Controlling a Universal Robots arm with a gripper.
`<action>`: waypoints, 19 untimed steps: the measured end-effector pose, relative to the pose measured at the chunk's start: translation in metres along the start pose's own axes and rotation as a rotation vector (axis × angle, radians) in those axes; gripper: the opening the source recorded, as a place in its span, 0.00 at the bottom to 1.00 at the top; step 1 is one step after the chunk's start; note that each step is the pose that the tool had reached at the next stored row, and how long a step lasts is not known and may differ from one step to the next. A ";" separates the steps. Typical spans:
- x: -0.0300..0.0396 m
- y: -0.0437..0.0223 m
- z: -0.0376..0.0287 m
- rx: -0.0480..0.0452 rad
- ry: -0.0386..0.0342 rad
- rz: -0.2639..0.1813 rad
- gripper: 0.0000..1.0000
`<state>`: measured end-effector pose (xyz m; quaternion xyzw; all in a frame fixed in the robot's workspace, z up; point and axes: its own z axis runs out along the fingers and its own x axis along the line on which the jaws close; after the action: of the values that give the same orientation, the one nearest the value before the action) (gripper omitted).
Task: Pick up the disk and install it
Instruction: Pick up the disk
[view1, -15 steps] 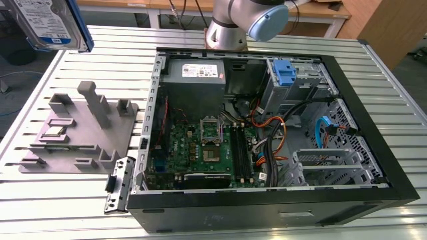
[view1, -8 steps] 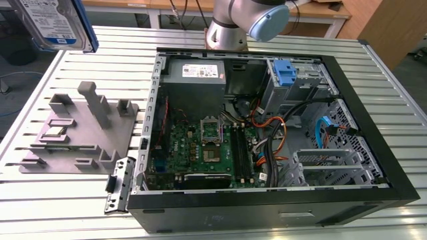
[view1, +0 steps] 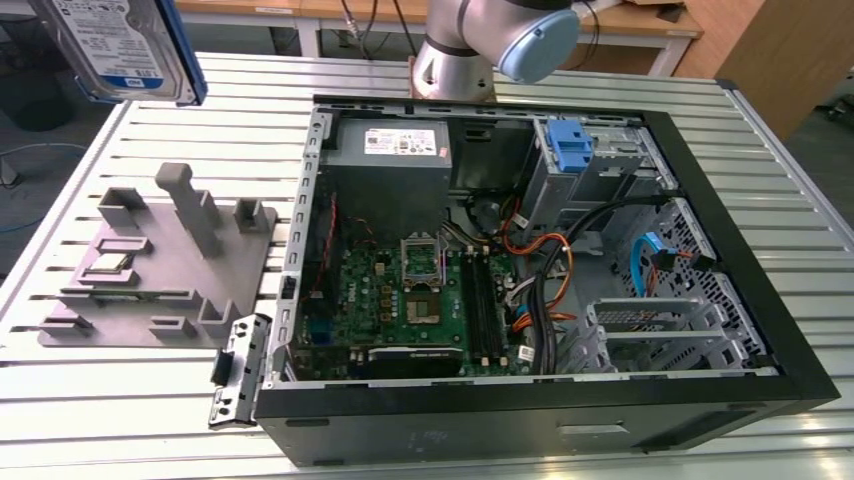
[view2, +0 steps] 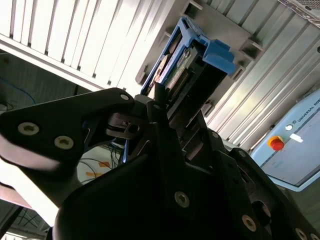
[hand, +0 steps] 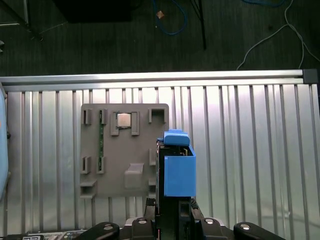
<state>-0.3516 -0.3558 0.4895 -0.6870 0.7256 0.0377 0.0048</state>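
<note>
The hand (hand: 173, 212) grips the disk (view1: 123, 45), which is raised at the exterior view's upper left, above the slatted tabletop (view1: 134, 400) and well apart from the open computer case (view1: 787, 335).

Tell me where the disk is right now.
The disk is in the air at the exterior view's upper left, above the grey holder plate and left of the computer case; in the first wrist view the end effector grips it.

Arm (view1: 451, 60) stands upright at back of exterior view. Gripper (hand: 172, 210) held high, pointing straight down, squeezed tight on disk (hand: 179, 175).
</note>
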 end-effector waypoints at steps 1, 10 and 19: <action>-0.0001 -0.0011 -0.0001 0.0000 0.0000 0.000 0.35; -0.0006 -0.0107 -0.0005 0.0000 0.0001 0.000 0.35; -0.0011 -0.0203 -0.0010 -0.0001 0.0001 0.000 0.35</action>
<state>-0.3313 -0.3558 0.4896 -0.6870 0.7256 0.0377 0.0047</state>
